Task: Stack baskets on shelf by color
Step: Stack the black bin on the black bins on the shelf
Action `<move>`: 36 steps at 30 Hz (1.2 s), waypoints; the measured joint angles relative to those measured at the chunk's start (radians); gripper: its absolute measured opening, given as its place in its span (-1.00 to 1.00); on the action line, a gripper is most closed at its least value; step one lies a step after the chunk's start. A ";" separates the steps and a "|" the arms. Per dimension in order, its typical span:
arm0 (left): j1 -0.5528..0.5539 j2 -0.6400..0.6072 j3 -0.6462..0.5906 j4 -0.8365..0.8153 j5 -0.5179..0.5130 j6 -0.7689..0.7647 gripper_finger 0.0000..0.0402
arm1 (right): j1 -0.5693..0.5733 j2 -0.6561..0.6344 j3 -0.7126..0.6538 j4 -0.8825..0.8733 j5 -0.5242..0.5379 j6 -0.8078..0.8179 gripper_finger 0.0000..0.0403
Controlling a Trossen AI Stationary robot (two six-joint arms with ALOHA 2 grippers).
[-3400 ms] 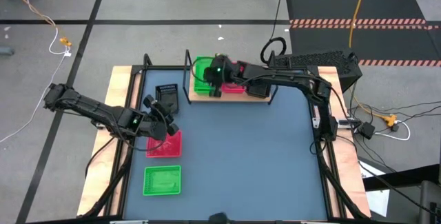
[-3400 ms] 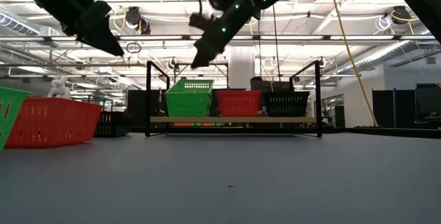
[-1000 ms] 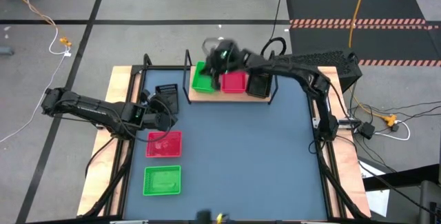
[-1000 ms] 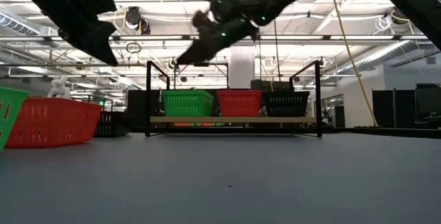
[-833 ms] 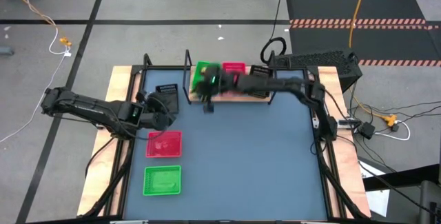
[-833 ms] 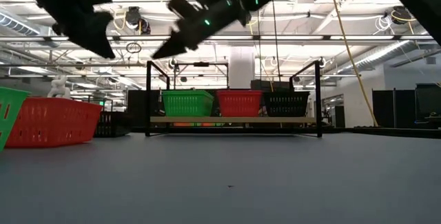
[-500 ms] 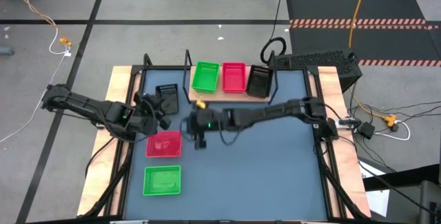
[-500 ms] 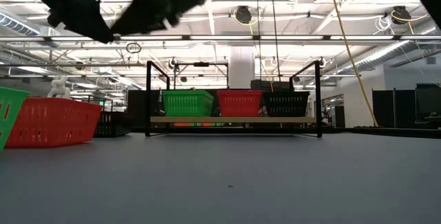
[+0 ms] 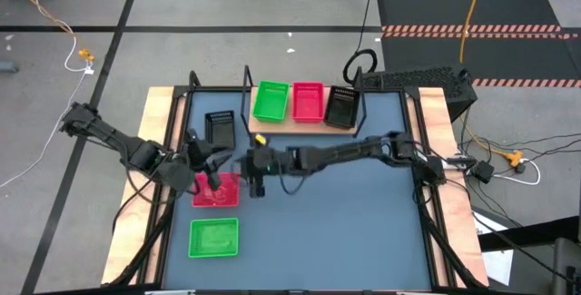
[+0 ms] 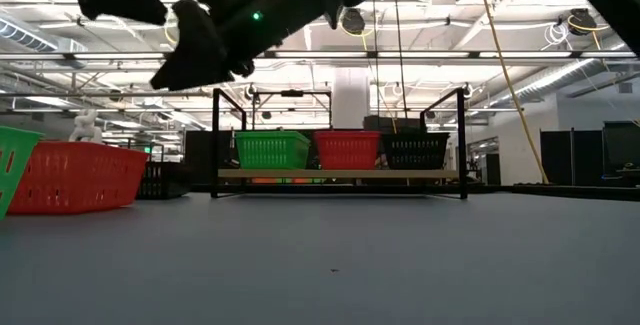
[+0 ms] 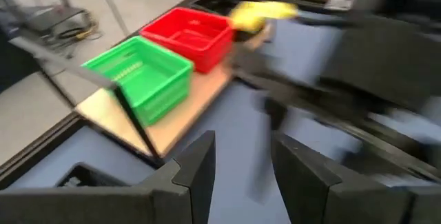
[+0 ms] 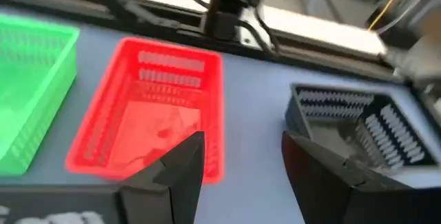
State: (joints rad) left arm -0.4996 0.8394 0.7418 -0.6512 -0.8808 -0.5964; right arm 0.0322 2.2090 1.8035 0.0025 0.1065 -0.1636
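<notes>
The shelf [image 9: 292, 123] at the table's far edge carries a green basket [image 9: 270, 101], a red basket [image 9: 308, 102] and a black basket [image 9: 340, 107], side by side on their bottoms. On the tabletop at the left lie a black basket [image 9: 220, 129], a red basket [image 9: 218, 192] and a green basket [image 9: 214, 238]. My right gripper [image 12: 241, 148] hangs open just right of the tabletop red basket [image 12: 155, 114], touching nothing. My left gripper [image 11: 242, 145] is open and empty above that basket's far-left corner, pointing toward the shelf [image 11: 172, 124].
My right arm [image 9: 345, 152] reaches across the middle of the table from the right edge. The two grippers are close together over the left part of the table. Bare blue-grey tabletop [image 9: 345, 213] lies to the near right. The shelf's black rod frame [image 10: 215, 145] rises at its ends.
My right gripper has swung from above the shelf's green basket toward the table's near left and come down beside the tabletop red basket. My left gripper has risen and turned toward the shelf. The shelf's green basket, tilted before, now sits flat; the other baskets have stayed in place.
</notes>
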 joint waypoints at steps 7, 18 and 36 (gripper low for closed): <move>-0.080 -0.044 0.000 0.010 -0.104 0.039 -0.29 | -0.080 0.016 0.132 -0.027 -0.051 -0.046 -0.08; -0.077 -0.129 0.000 0.013 -0.203 0.128 -0.29 | -0.111 0.368 0.512 -0.186 0.048 -0.141 -0.08; -0.026 -0.133 0.000 0.021 -0.212 0.169 -0.29 | -0.144 0.376 0.475 -0.128 0.011 -0.210 -0.01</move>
State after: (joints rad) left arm -0.5256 0.7063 0.7422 -0.6301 -1.0931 -0.4278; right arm -0.1117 2.5845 2.2784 -0.1255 0.1170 -0.3733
